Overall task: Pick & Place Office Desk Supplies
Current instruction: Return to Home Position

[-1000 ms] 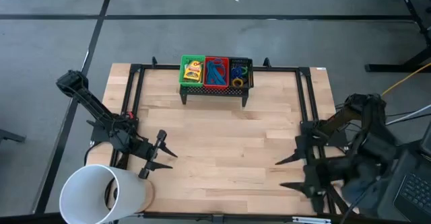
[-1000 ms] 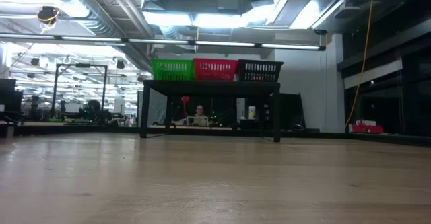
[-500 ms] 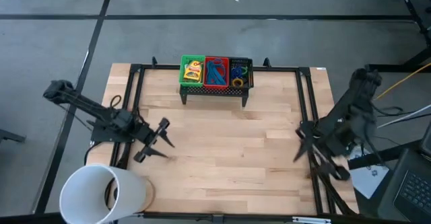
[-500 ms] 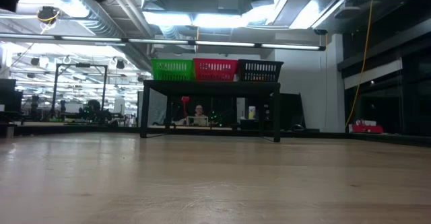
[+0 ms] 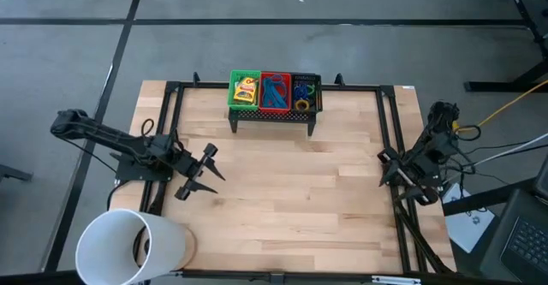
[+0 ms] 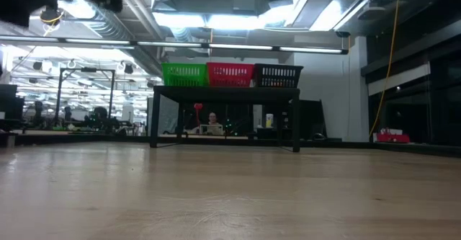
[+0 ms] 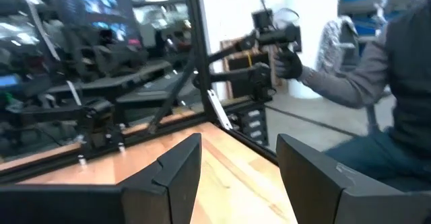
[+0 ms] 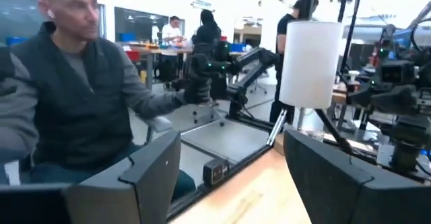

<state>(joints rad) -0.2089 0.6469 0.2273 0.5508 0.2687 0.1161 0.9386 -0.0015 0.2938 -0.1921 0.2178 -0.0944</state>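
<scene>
Yellow crayon boxes point(image 5: 246, 89), a blue cord bundle point(image 5: 275, 92) and rubber-band rings point(image 5: 303, 93) are seen in the green tray point(image 6: 184, 74), red tray point(image 6: 230, 74) and black tray point(image 6: 277, 75) (side by side on the shelf point(image 6: 225, 91)) at the table's point(image 5: 291, 208) 12 o'clock. The left gripper point(image 5: 202, 172) is held spread and empty at 9 o'clock, and the right gripper point(image 5: 396, 176) likewise at 3 o'clock.

Bright, even overhead light on the table point(image 5: 282, 199) in the high view; we note only soft, short shadows under the shelf point(image 5: 272, 115). Low view: ceiling lights point(image 6: 209, 18) flare white, and the table carries a pale sheen. Left wrist view: the left gripper point(image 7: 237, 140) reads dark against the pale wooden table top.
</scene>
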